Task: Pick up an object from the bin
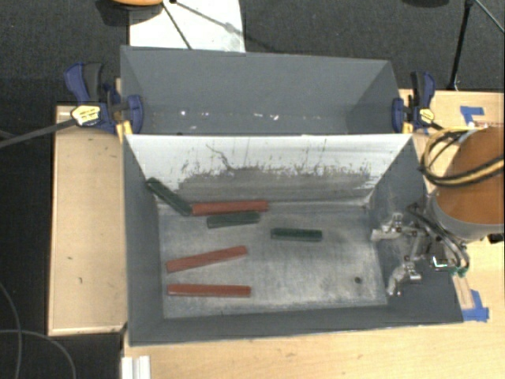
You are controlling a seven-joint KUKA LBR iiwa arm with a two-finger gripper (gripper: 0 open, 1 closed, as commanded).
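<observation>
- My claw (pixel 397 253) hangs low at the right end of the bin (pixel 252 81), close against the right wall. Its two metal fingers (pixel 388 231) stand spread apart, with nothing between them and bare grey floor beneath.
- Just behind it, on my wrist, sits the orange cover (pixel 473 192), with dark cables looped over its top.
- A little to the left of my claw a small dark speck (pixel 357 279) lies on the floor; it may be a mark or a tiny bit of something, I cannot tell which.
- The closest thing to pick is the short dark green stick (pixel 296 233), lying flat and alone near the middle of the floor, well apart from my fingers.
- Further left lies a second dark green stick (pixel 233 220), also flat, just beside and below the long red-brown stick (pixel 230 207), which runs along the foot of the back wall.
- Beyond those, in the left half of the floor, the tilted red-brown stick (pixel 207 258) lies with its right end raised toward the back.
- Below it the lowest red-brown stick (pixel 209 290) lies level, near the front wall.
- Furthest from me is the corner dark green stick (pixel 168 197), slanting down from the back left corner until its lower end meets the left end of the long red-brown stick.
</observation>
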